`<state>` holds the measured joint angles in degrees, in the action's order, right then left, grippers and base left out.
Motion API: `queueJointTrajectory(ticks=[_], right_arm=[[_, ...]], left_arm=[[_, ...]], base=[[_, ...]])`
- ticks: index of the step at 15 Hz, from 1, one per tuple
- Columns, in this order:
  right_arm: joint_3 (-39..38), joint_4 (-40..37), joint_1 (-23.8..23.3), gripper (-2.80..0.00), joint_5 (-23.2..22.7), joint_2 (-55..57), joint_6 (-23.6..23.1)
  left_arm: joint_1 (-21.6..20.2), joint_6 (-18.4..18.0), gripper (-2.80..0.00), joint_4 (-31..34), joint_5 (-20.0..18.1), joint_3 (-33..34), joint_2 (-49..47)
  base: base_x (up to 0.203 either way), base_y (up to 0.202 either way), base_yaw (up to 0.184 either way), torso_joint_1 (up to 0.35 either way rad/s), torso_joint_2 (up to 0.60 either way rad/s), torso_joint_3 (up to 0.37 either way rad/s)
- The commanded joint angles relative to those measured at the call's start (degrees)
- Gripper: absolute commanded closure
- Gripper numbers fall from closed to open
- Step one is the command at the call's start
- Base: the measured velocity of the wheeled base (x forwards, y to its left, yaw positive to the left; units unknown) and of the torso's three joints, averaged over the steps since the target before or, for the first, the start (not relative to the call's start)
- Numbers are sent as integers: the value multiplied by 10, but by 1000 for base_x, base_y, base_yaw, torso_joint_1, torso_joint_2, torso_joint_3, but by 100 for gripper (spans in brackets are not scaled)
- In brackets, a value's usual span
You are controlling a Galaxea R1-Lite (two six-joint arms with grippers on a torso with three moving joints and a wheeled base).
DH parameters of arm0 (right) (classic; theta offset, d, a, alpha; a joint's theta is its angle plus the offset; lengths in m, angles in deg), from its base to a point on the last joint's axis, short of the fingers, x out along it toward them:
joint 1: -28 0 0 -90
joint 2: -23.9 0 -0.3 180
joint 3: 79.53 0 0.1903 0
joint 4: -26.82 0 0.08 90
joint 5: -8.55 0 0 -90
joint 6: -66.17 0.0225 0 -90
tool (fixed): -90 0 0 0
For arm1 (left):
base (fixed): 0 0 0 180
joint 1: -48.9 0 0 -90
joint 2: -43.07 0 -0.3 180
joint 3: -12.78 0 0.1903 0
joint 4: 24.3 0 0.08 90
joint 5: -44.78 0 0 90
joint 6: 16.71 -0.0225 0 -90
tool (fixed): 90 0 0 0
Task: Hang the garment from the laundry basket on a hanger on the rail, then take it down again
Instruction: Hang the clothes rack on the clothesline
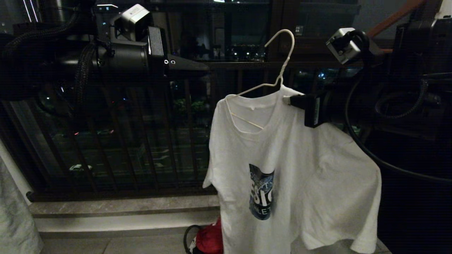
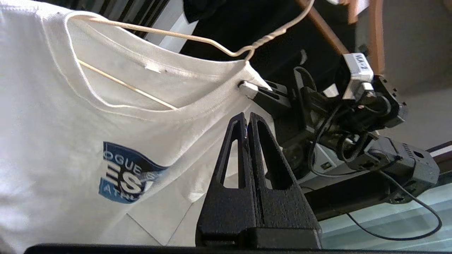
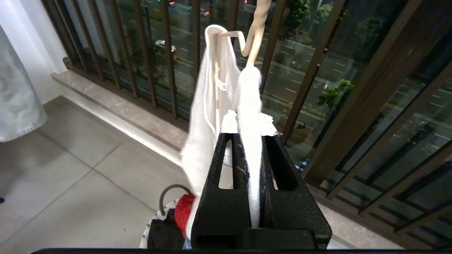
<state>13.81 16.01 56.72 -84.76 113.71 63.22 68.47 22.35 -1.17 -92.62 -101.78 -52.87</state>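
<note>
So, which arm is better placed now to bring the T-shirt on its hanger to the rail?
The right. The right gripper is shut on the T-shirt at the shoulder, beside the hanger neck, carrying both. The left gripper is shut, empty and apart from them. No rail is in view.

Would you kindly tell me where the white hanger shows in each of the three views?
Head: hanger upper centre, hook free in the air.
Left wrist: top, twisted neck above the collar.
Right wrist: top centre, neck above the pinched cloth.
Shared landmark: the T-shirt on it.
</note>
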Motion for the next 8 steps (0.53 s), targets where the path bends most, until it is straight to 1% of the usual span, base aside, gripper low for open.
queueJointTrajectory(ticks=[1, 4, 8], right_arm=[[-2, 1, 0, 0, 0, -3, -1], [-10, 0, 1, 0, 0, -8, -7], [-25, -3, 3, 0, -1, -24, -10]], left_arm=[[2, 2, 0, 28, -3, -4, 18], [15, -2, 0, 65, -4, -10, 33], [48, -6, 0, 131, -4, -10, 71]], base=[[0, 0, 0, 212, -500, -300], [0, 0, 0, 220, -522, -300], [0, 0, 0, 243, -551, -310]])
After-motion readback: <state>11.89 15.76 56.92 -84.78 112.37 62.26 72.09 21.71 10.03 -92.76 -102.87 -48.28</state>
